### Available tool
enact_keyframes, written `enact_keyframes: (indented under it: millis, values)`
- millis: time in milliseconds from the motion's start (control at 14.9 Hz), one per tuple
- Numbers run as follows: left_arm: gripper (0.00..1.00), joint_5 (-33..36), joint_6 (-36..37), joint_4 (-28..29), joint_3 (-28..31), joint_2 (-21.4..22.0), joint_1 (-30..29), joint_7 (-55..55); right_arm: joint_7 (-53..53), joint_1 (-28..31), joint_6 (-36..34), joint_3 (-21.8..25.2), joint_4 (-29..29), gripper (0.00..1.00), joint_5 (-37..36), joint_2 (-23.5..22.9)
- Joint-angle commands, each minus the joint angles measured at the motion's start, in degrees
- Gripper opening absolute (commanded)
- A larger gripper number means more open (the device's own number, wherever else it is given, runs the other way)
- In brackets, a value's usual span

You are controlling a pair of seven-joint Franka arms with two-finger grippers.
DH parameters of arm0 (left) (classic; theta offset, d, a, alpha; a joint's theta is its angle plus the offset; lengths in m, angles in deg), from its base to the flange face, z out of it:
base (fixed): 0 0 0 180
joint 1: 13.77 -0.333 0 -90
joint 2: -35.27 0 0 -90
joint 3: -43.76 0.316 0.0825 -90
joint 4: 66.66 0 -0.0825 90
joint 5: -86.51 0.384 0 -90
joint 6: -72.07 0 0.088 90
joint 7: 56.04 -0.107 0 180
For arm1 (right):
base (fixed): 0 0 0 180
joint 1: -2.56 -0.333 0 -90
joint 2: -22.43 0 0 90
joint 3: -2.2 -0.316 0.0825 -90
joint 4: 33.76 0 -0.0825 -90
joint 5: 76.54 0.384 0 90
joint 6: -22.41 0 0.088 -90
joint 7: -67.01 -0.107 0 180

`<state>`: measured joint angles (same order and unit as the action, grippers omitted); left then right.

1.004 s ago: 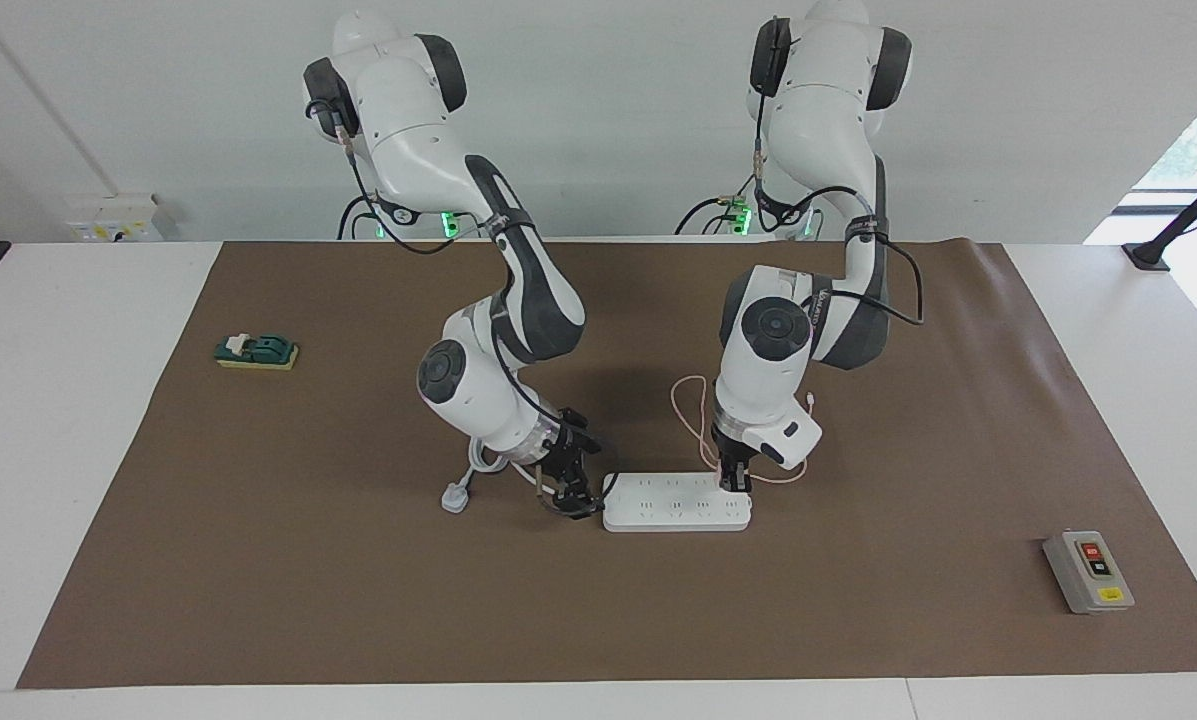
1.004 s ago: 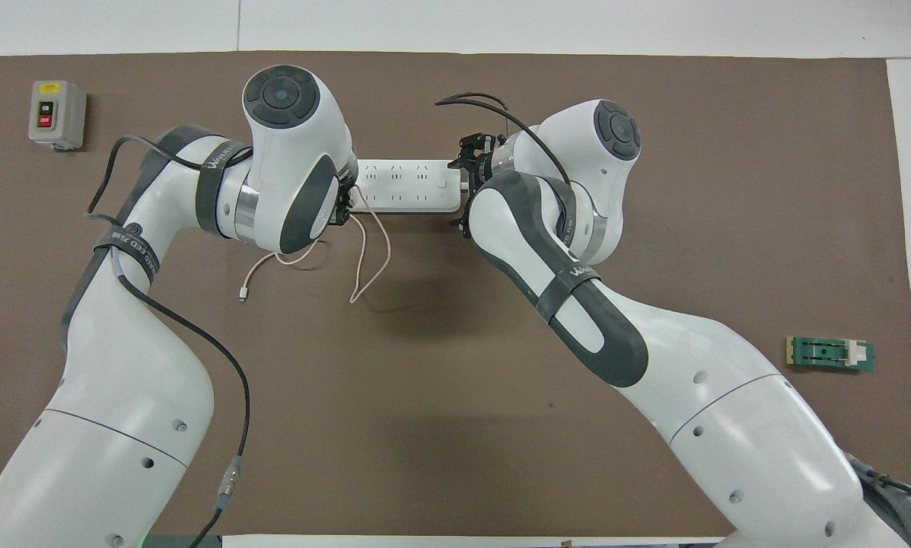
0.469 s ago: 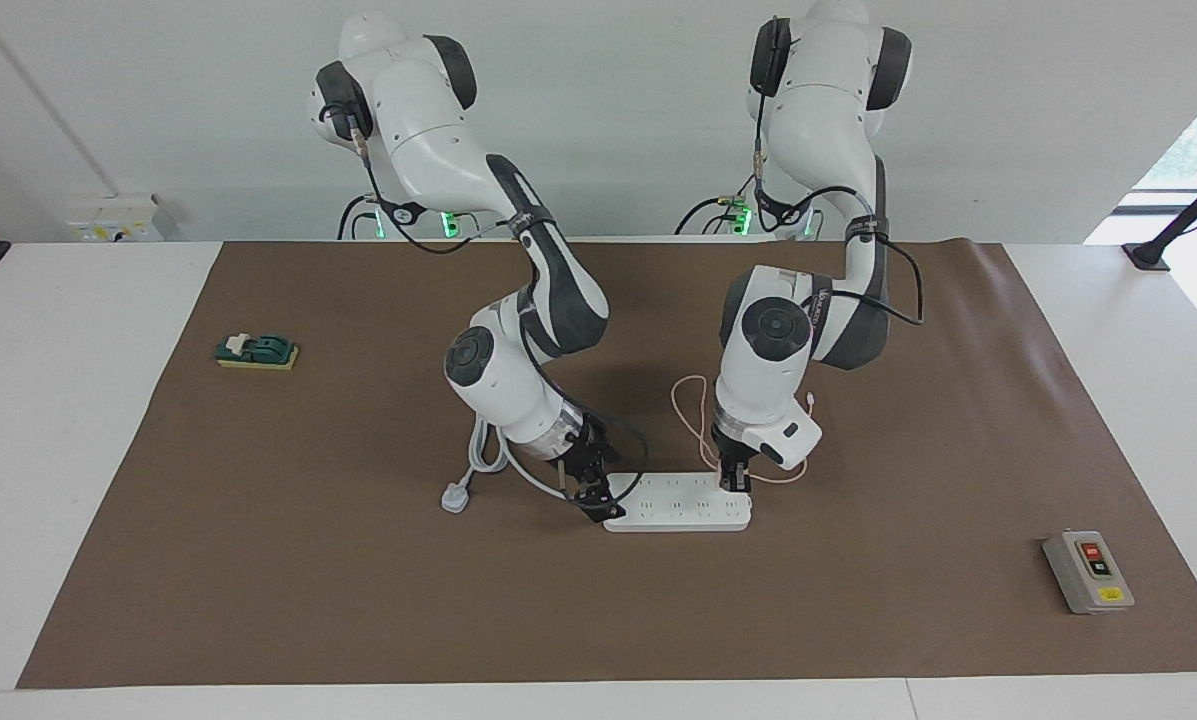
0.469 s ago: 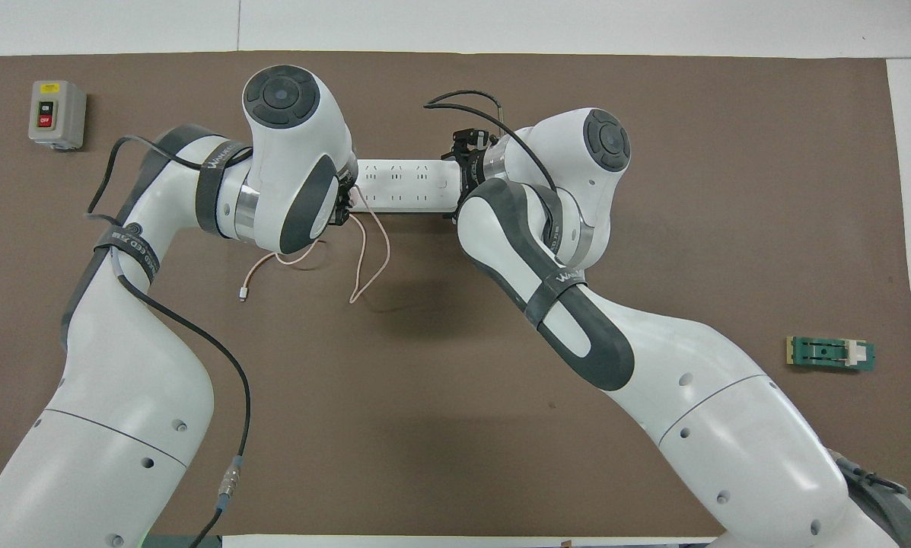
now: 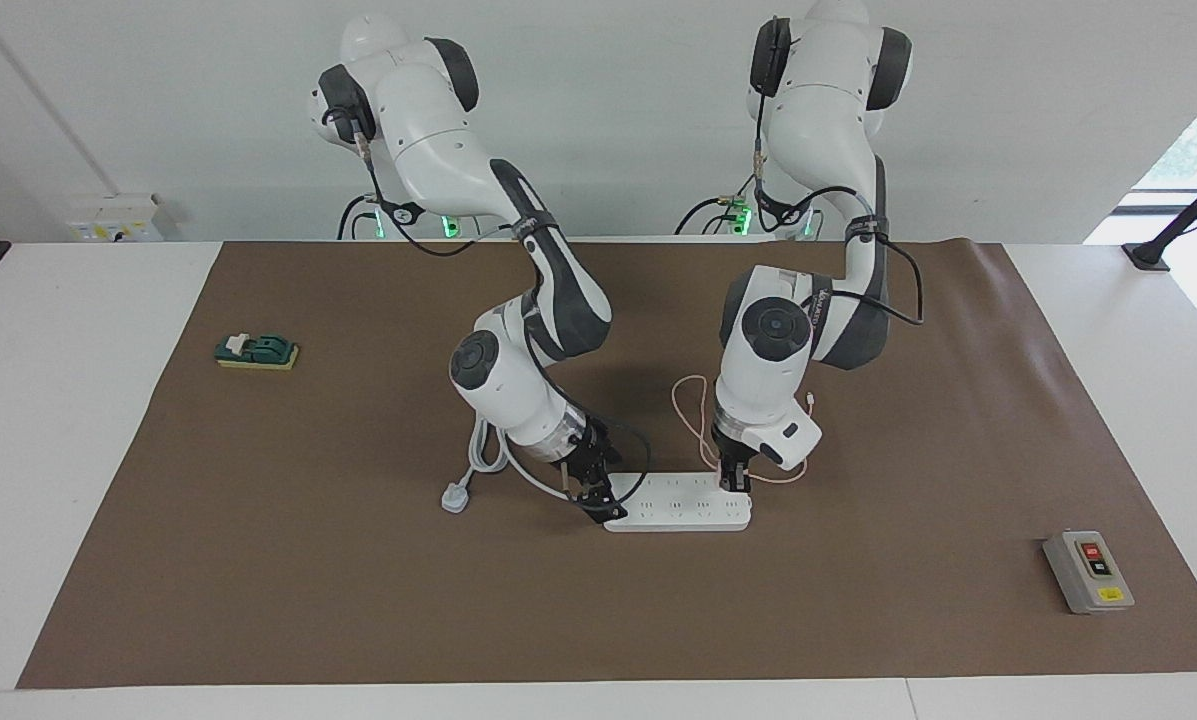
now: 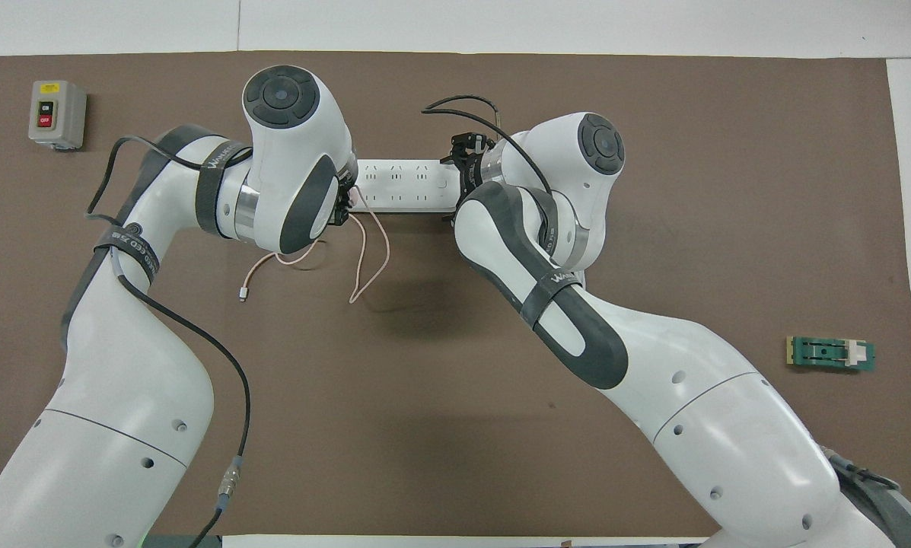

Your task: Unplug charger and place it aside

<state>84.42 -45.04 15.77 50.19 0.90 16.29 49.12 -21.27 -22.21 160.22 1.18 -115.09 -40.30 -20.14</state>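
Observation:
The white power strip (image 5: pixel 678 512) lies on the brown mat in the middle of the table; it also shows in the overhead view (image 6: pixel 406 186). My left gripper (image 5: pixel 734 485) stands upright on the strip's end toward the left arm. It is shut on the charger, whose pink body is hidden between its fingers. The charger's thin pink cable (image 5: pixel 686 412) loops from there toward the robots, and it shows in the overhead view (image 6: pixel 362 262). My right gripper (image 5: pixel 600 503) is tilted and rests at the strip's other end.
The strip's thick white cord and plug (image 5: pixel 455 496) lie beside the right gripper. A grey switch box (image 5: pixel 1088 571) sits toward the left arm's end. A green block (image 5: pixel 256 351) sits toward the right arm's end.
My right gripper has moved from just off the strip's end onto that end, and its arm has swung with it. The left arm, strip and cable have not moved.

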Motion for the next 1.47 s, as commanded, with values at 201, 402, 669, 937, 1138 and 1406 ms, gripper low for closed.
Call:
enact_keyframes:
  millis: [201, 402, 669, 937, 1138, 1406]
  values:
    - [0.0, 0.0, 0.6, 4.5, 1.0, 2.8, 0.2, -2.0, 3.1, 0.1, 2.1, -0.1, -0.3, 1.0, 1.1, -0.6]
    - [0.0, -0.1, 0.7, 4.5, 1.0, 2.9, 0.2, -2.0, 4.5, 0.5, 1.4, -0.1, -0.1, 1.0, 0.8, -0.8]
    - [0.0, 0.0, 0.7, 4.9, 1.0, 3.0, 0.2, -2.0, 4.4, 0.8, -0.3, -0.1, 3.9, 1.0, 0.5, -3.9]
    - [0.0, 0.0, 0.6, 5.4, 1.0, 3.0, 0.2, -2.0, 4.4, 1.1, -1.9, -0.1, 6.3, 1.0, 0.8, -4.9]
    - [0.0, 0.0, 0.6, 5.5, 1.0, 3.3, 0.3, -2.1, 4.3, 1.1, -1.6, -0.1, 6.3, 1.0, 1.0, -5.1]
    - [0.0, 0.0, 0.9, 5.3, 1.0, 3.3, 0.3, -2.6, 4.3, 1.3, -1.5, -0.1, 6.3, 0.64, 3.1, -5.3]
